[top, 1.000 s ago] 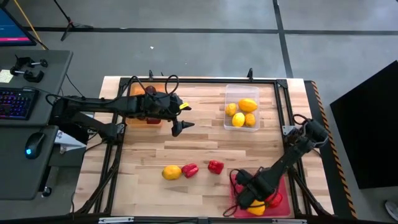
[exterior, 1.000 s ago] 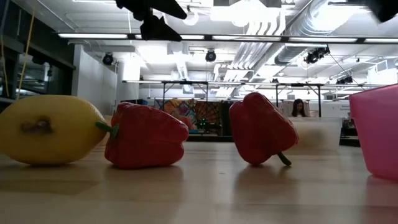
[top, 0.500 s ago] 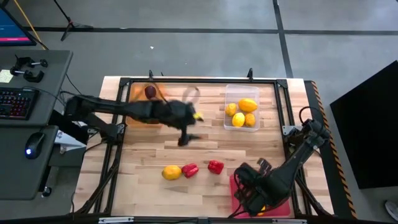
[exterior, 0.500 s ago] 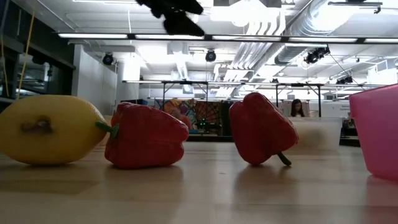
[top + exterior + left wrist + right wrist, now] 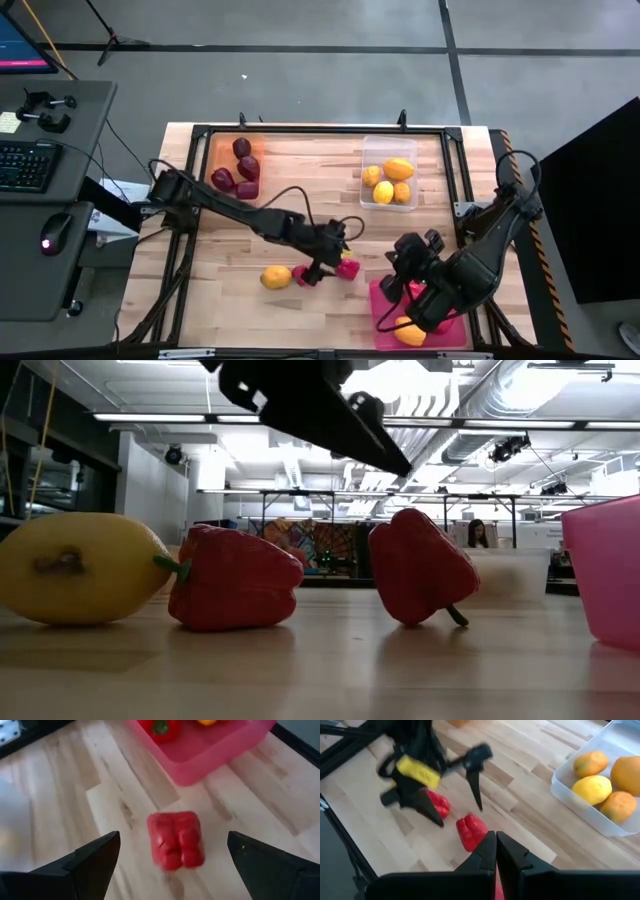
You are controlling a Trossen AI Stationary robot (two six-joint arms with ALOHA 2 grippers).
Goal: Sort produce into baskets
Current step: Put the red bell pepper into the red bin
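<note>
Two red peppers lie on the table's wood in the lower middle of the high view: one directly under the left gripper, the other just left of it, beside a yellow citrus fruit. The left gripper's fingers stand wide apart on either side of the nearer red pepper without touching it. To the lower right of the high view sits the pink basket, holding yellow and red produce. The right gripper hangs over that basket's upper edge, its fingers pressed together and holding nothing. In the upper right of the table the clear basket holds yellow and orange citrus fruits. In the upper left the orange basket holds dark maroon fruits.
</note>
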